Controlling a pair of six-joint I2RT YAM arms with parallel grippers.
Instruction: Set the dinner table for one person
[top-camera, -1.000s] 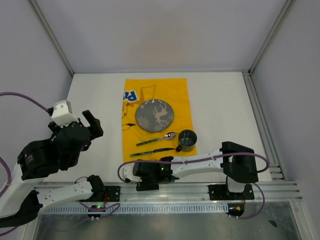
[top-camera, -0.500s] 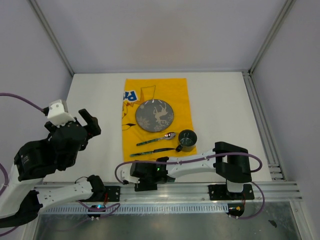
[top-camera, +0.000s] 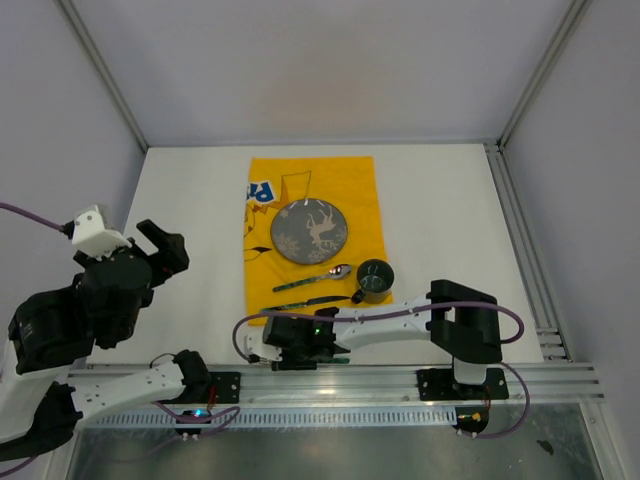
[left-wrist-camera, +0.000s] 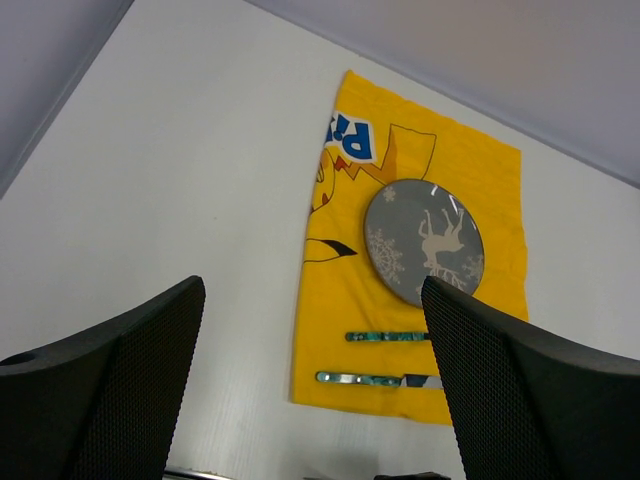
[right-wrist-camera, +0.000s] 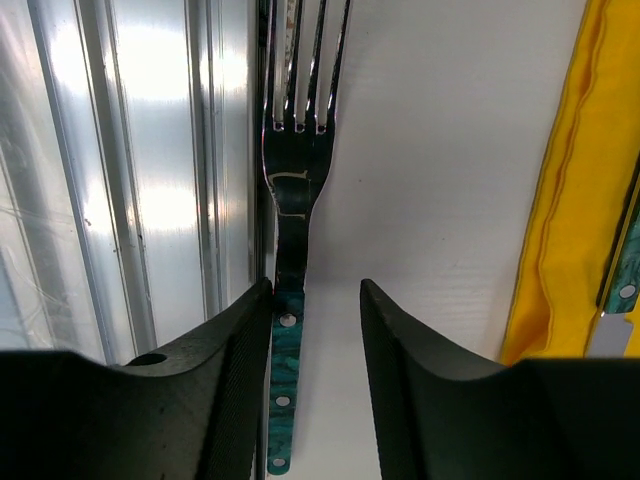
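- Right gripper (right-wrist-camera: 315, 300) is straddling the fork (right-wrist-camera: 293, 180) beside the rail (right-wrist-camera: 150, 150), jaws apart, not clamping.
- Left gripper (left-wrist-camera: 310, 300) is hanging wide, empty.
- Knife (top-camera: 305, 303), spoon (top-camera: 325, 275), cup (top-camera: 375, 280) and plate (top-camera: 311, 231) are sitting on the cloth (top-camera: 350, 180) mid dinner table (top-camera: 440, 200); only 1 piece, the fork, is waiting.

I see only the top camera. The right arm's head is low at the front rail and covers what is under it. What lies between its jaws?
Observer: A fork lies there. Its teal handle is between the jaws of the right gripper, and its tines point away from them.
Operator: Is it gripped already?
Observer: It does not look so. The handle sits against one finger, with a bare gap to the other.
Operator: Does the left gripper hold something?
Observer: No, the left gripper is open, with nothing between its jaws.
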